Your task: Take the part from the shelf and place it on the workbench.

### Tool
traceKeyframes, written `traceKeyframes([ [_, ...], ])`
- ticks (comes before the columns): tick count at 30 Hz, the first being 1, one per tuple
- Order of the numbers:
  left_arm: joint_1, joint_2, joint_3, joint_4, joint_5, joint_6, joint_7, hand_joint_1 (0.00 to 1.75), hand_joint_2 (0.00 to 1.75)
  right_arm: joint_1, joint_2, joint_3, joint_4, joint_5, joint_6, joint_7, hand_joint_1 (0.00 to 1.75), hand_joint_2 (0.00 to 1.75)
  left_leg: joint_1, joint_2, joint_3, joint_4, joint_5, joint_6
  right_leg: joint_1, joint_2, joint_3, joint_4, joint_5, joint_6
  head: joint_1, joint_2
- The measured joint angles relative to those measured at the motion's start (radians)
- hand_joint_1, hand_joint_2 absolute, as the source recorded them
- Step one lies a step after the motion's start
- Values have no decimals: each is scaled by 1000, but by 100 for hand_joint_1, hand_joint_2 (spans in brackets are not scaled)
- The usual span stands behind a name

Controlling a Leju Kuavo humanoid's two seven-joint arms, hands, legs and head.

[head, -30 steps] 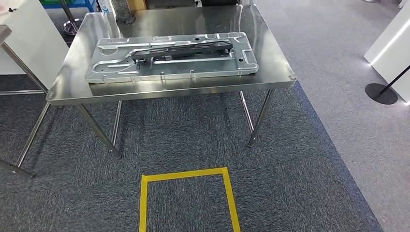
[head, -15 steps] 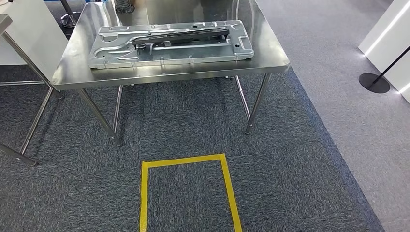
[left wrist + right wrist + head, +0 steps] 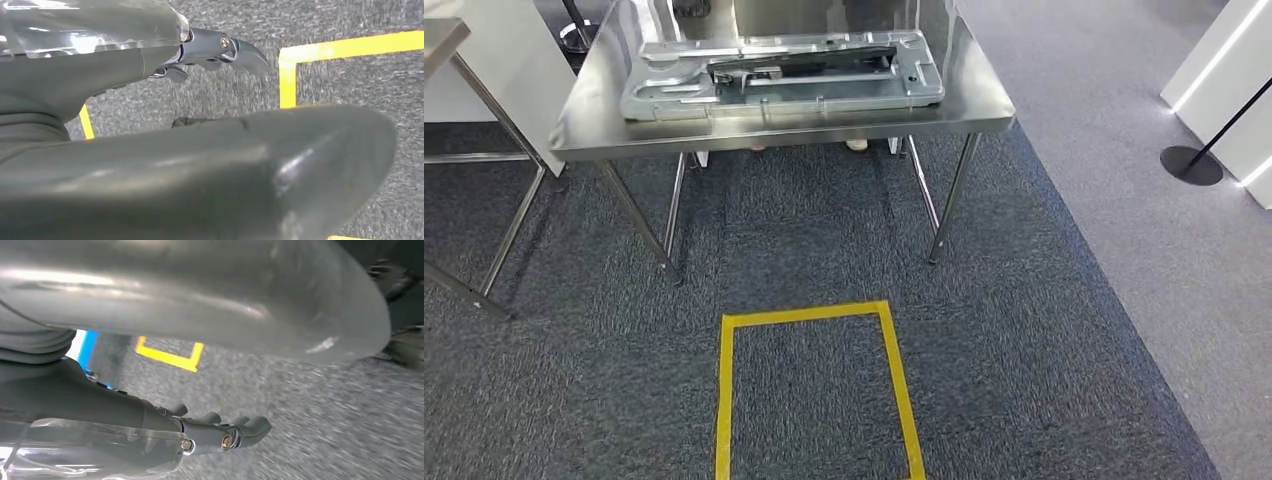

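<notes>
One long stamped grey part (image 3: 779, 72) flat on workbench (image 3: 984, 105); both hands empty, fingers apart.

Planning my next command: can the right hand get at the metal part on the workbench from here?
Probably not yet. The right hand hangs over carpet, while the metal part lies on the workbench beyond the yellow tape square.

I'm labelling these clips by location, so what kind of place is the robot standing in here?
Probably a factory demo or test area: a stainless steel workbench carries a large stamped metal part, yellow tape marks a square on the grey carpet, and a barrier post stands at the side.
</notes>
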Motion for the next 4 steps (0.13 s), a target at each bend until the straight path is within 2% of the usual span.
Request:
traceKeyframes([
  [1, 1, -2, 1, 0, -1, 0, 1, 0, 0, 0, 0, -1, 0, -7, 2, -6, 0, 0, 1, 1, -5, -2, 6, 7, -2, 1, -1, 1, 3, 6, 0, 0],
  [2, 1, -4, 2, 0, -2, 0, 3, 0, 0, 0, -1, -3, 0, -16, 3, -8, 0, 0, 2, 3, -10, -3, 13, 16, -3, 2, -6, 12, -6, 13, 0, 0],
  [4, 1, -8, 3, 0, -5, 1, 7, 0, 0, 1, -2, -9, 0, -31, 5, -8, 0, 0, 5, 6, -19, -6, 27, 27, -6, 5, -24, 55, -45, 21, 0, 0],
])
